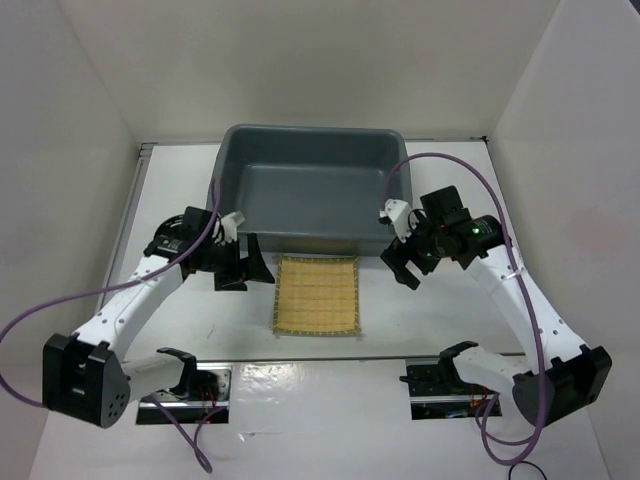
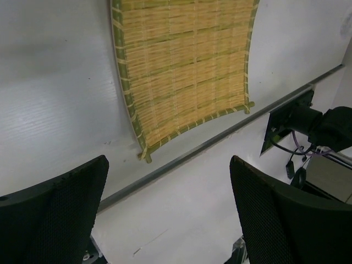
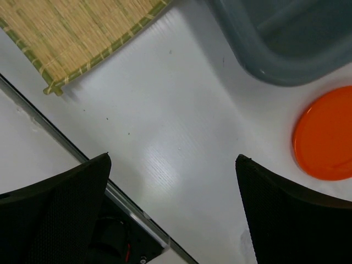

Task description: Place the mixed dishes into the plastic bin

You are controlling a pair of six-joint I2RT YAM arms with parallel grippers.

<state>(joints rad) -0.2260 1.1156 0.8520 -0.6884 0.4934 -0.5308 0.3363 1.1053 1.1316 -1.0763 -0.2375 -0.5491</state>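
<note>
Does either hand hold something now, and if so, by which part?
Nothing is held. The left hand and the right hand are both open and empty; the bamboo mat lies untouched.

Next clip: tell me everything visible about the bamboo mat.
The mat is square, tan, woven of thin bamboo slats with greenish edging and short ends poking out at the corners. It lies flat on the white table, just in front of the grey bin without touching it, between the left end effector and right end effector. Nothing rests on it; neither touches it.
</note>
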